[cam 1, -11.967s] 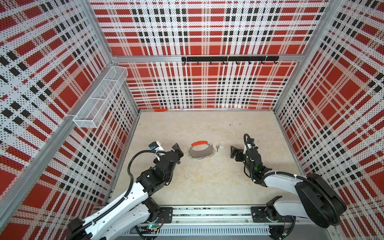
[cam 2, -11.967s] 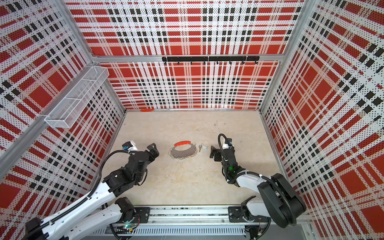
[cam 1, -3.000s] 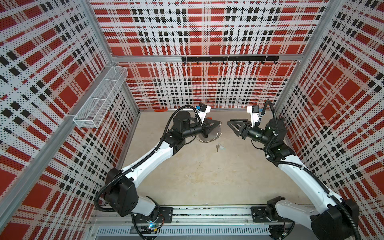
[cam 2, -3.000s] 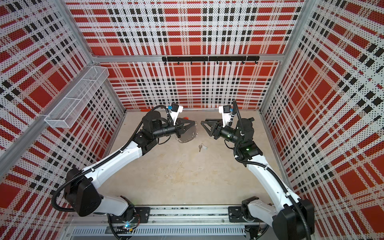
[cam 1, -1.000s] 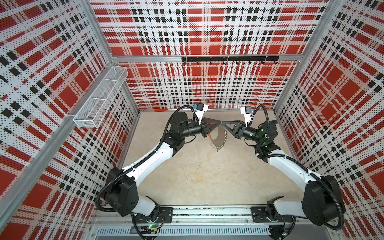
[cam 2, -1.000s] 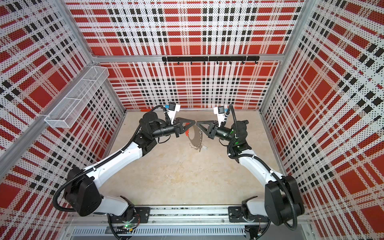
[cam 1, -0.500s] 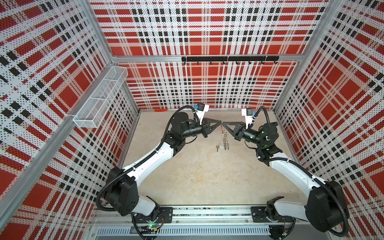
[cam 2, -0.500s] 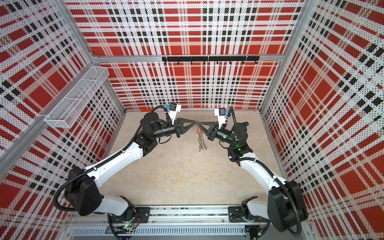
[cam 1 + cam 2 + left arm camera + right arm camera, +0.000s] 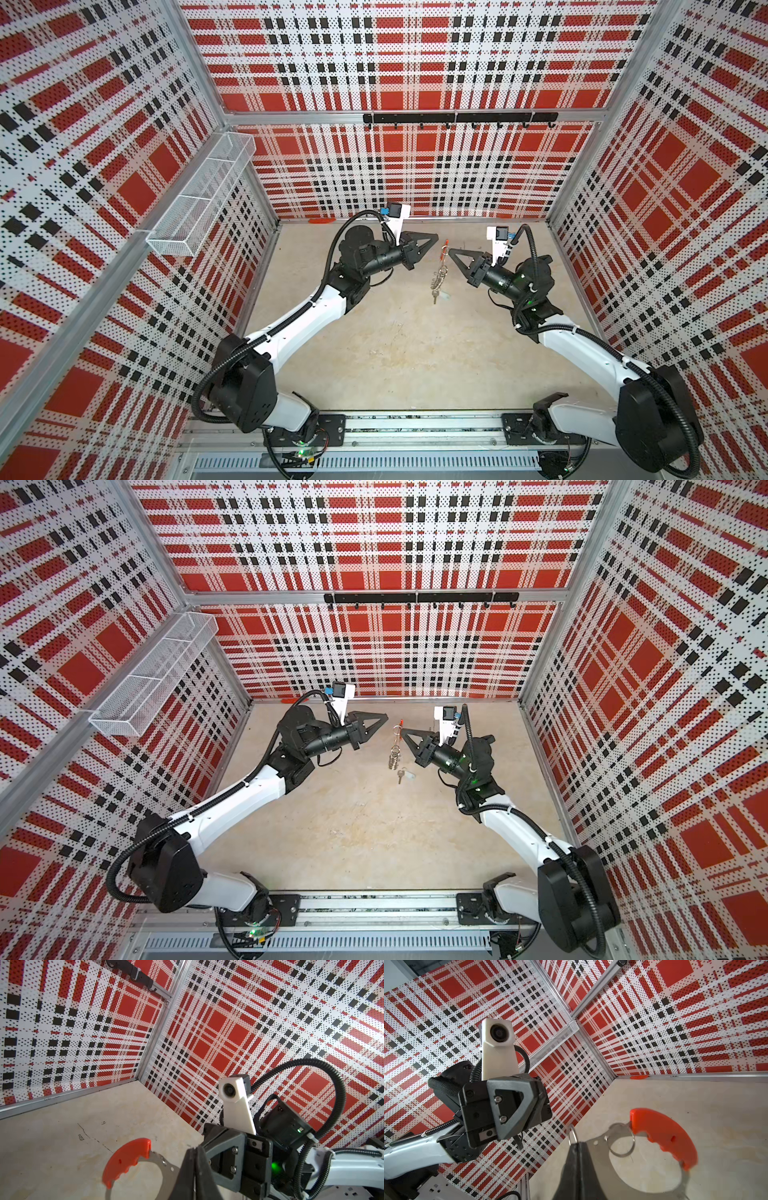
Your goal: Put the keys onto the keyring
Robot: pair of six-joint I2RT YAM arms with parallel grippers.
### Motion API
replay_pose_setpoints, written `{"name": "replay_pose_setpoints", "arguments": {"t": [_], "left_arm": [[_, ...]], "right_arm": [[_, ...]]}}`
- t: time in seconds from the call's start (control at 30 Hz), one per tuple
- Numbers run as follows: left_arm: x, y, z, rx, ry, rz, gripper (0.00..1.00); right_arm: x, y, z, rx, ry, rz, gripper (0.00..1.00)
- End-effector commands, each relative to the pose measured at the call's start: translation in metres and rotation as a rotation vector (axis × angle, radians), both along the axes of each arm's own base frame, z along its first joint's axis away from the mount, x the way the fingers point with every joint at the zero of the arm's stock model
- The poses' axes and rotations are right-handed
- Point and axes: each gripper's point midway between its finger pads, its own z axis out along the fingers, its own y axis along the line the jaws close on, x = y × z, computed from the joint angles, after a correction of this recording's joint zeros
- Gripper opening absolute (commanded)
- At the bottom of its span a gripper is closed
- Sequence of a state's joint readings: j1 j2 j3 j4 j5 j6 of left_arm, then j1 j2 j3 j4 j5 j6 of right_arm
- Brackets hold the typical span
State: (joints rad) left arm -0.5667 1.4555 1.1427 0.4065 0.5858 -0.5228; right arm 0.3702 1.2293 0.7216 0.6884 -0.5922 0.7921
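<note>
Over the beige bench (image 9: 415,365), the right pincer (image 9: 452,252) clamps the large orange-handled steel keyring (image 9: 443,266) on edge. The left pincer (image 9: 433,237), empty just left of it, shows no readable gap. The small silvery keys with pale tag (image 9: 435,294) lie on the bench just nearer, while a left-pincer grip on the keyring probably comes next.

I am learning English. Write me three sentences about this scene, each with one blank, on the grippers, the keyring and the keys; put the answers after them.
1. The right gripper grips the keyring, which hangs ___ the table.
2. The left gripper holds ___.
3. The keys lie on the table, not yet on the ___.
Answers: above; nothing; keyring.
</note>
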Motion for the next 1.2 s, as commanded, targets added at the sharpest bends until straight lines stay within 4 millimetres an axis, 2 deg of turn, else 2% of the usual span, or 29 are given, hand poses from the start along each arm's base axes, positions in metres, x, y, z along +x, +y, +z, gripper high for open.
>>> {"name": "replay_pose_setpoints", "arguments": {"t": [0.0, 0.03, 0.07, 0.13, 0.2, 0.37, 0.6, 0.77, 1.17], "left_arm": [[-0.001, 0.009, 0.015, -0.046, -0.029, 0.024, 0.25], [0.001, 0.013, 0.012, -0.044, -0.023, 0.041, 0.31], [0.002, 0.017, 0.009, -0.043, -0.020, 0.061, 0.33], [0.003, 0.024, 0.002, -0.051, -0.007, 0.104, 0.34], [-0.005, 0.029, 0.003, -0.106, -0.016, 0.103, 0.35], [-0.021, 0.035, 0.017, -0.234, -0.052, 0.056, 0.34], [-0.033, 0.018, 0.030, -0.283, -0.089, -0.020, 0.33], [-0.031, 0.007, 0.026, -0.285, -0.076, -0.050, 0.31], [-0.027, -0.001, 0.029, -0.297, -0.077, -0.074, 0.29]], "right_arm": [[-0.004, -0.007, 0.031, 0.062, -0.097, -0.028, 0.00], [-0.003, -0.009, 0.032, 0.073, -0.096, -0.037, 0.00], [-0.002, -0.011, 0.034, 0.089, -0.091, -0.049, 0.00], [-0.004, -0.016, 0.040, 0.147, -0.092, -0.062, 0.00], [-0.006, -0.019, 0.046, 0.220, -0.100, -0.054, 0.00], [-0.016, -0.019, 0.061, 0.388, -0.130, 0.016, 0.00], [-0.020, -0.003, 0.062, 0.404, -0.132, 0.043, 0.00], [-0.025, -0.001, 0.065, 0.419, -0.147, 0.059, 0.00], [-0.026, 0.006, 0.066, 0.407, -0.151, 0.076, 0.00]]}}
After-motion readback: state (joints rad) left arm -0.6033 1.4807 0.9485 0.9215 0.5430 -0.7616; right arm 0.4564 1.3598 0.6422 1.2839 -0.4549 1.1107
